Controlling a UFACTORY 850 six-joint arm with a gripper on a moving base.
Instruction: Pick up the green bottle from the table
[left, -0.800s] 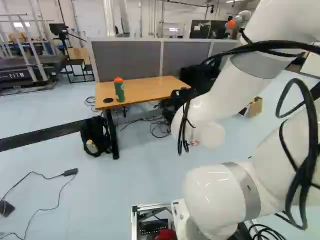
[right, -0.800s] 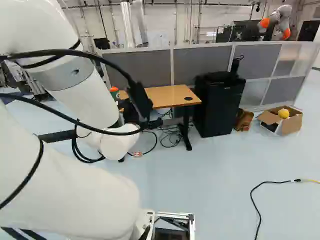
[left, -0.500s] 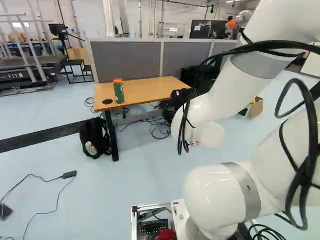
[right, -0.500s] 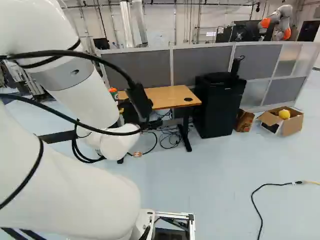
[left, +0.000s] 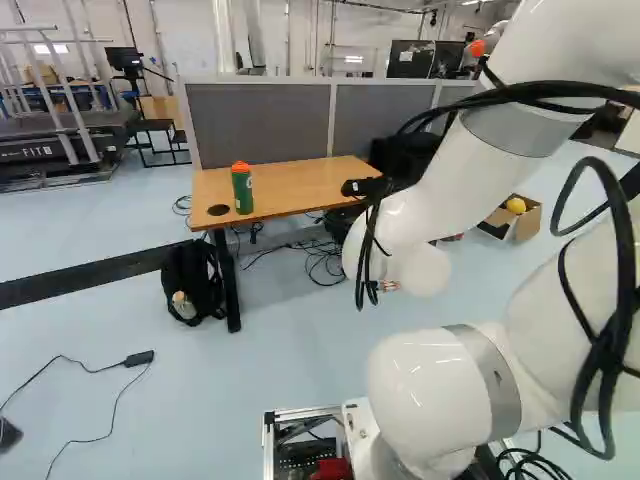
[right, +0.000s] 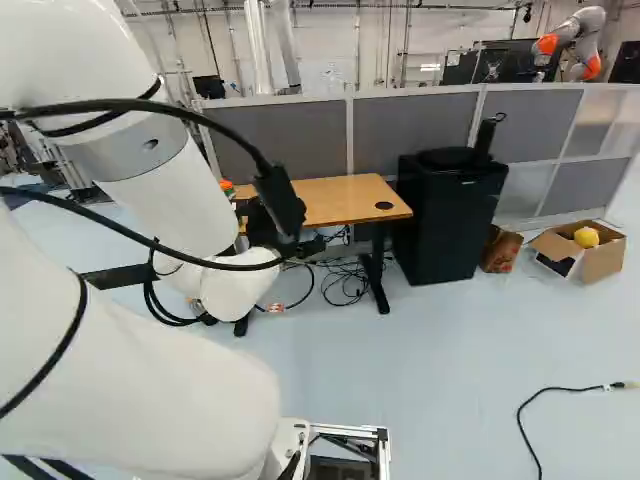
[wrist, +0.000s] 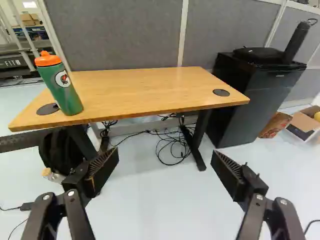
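Note:
Part of my gripper (left: 365, 187) shows as a dark shape beside the arm in the left base view. In the wrist view the gripper (wrist: 165, 159) is open, its fingers wide apart with nothing between them. The green bottle (wrist: 62, 87), with an orange cap, stands on the wooden table (wrist: 150, 92), close to a round black grommet by one end. It is ahead of the gripper and off to the side, beyond the finger nearer the backpack. The left base view shows the bottle (left: 242, 188) whole; in the right base view the arm hides most of it.
A backpack (left: 192, 280) lies by a table leg (left: 227, 280), with cables (wrist: 172, 145) under the table. Past the table's other end stand a black cabinet (right: 448, 215) and an open box (right: 603, 262). Grey partitions (right: 410, 130) rise behind; another robot (right: 572, 42) is beyond.
The base has moved: the table and bottle look slightly nearer and have shifted a little to the right in both base views. The arm keeps its pose, and the bottle stands unmoved on the table.

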